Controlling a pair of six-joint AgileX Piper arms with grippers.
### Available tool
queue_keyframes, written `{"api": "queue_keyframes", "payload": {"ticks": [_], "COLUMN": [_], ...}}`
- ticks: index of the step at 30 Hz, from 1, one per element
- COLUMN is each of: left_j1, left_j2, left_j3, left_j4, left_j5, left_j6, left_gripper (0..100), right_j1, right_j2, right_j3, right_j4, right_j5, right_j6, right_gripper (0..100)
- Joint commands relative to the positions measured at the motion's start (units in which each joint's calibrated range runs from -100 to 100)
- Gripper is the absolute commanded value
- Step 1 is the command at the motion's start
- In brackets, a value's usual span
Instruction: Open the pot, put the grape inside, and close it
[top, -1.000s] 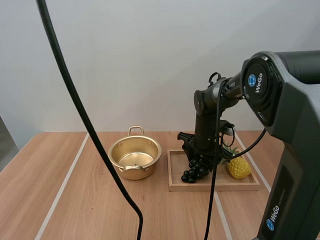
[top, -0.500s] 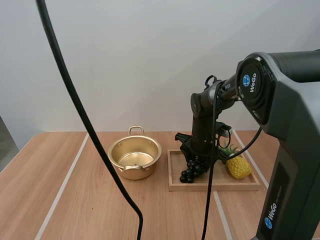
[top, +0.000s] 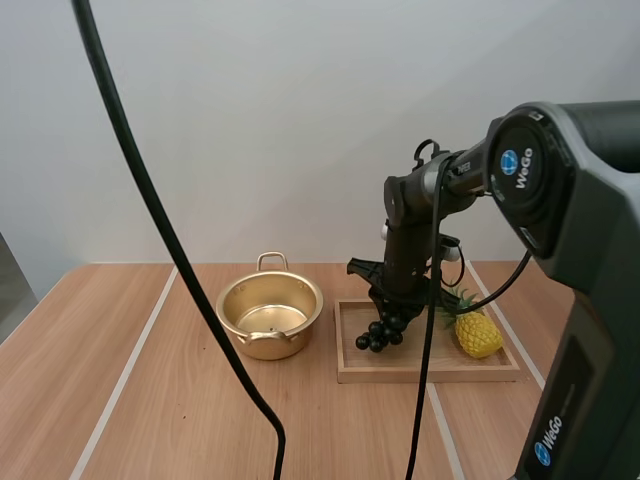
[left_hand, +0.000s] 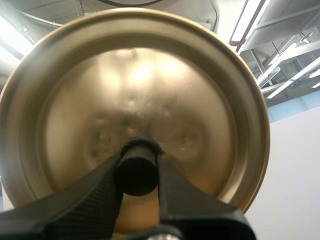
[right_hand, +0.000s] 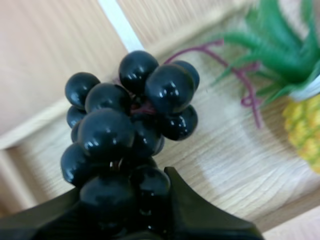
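Observation:
A gold pot (top: 270, 315) stands open on the table, left of the wooden tray (top: 428, 365). My right gripper (top: 388, 318) is closing on a bunch of black grapes (top: 379, 333) on the tray's left part. In the right wrist view the grapes (right_hand: 131, 127) sit between my fingers (right_hand: 200, 220) in the tray (right_hand: 235, 150). My left gripper (left_hand: 137, 172) is shut on the black knob (left_hand: 137, 167) of the gold lid (left_hand: 135, 95), whose top faces the camera.
A toy pineapple (top: 476, 330) lies on the tray's right side, close to the right gripper; its green leaves (right_hand: 280, 55) show beside the grapes. Bare wooden table (top: 150, 400) stretches left and in front of the pot.
The right gripper has started closing on the grapes and shifted them slightly left, toward the pot. The pot and pineapple have not moved.

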Motion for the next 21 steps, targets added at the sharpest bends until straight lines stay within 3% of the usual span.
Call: {"api": "queue_keyframes", "payload": {"ticks": [1,5,19,21], "left_j1": [0.02,0.02,0.02,0.02], "left_j2": [-0.2,-0.2,-0.2,-0.2], "left_j3": [-0.2,-0.2,-0.2,-0.2], "left_j4": [0.5,0.5,0.5,0.5], "left_j5": [-1.5,-1.5,-1.5,-1.5], "left_j6": [-0.4,-0.4,-0.4,-0.4], "left_gripper": [0,0,0,0], "right_j1": [0.0,0.0,0.0,0.0], "right_j2": [-5.8,-12.8,-39.2,-42.3], "right_j3": [-0.5,-0.5,-0.5,-0.5], "right_j4": [-0.1,0.2,9.6,13.8], "right_j5": [-0.2,-0.3,-13.5,-15.3], "right_j6": [-1.3,-2.6,-27.0,-34.2], "right_gripper": [0,0,0,0]}}
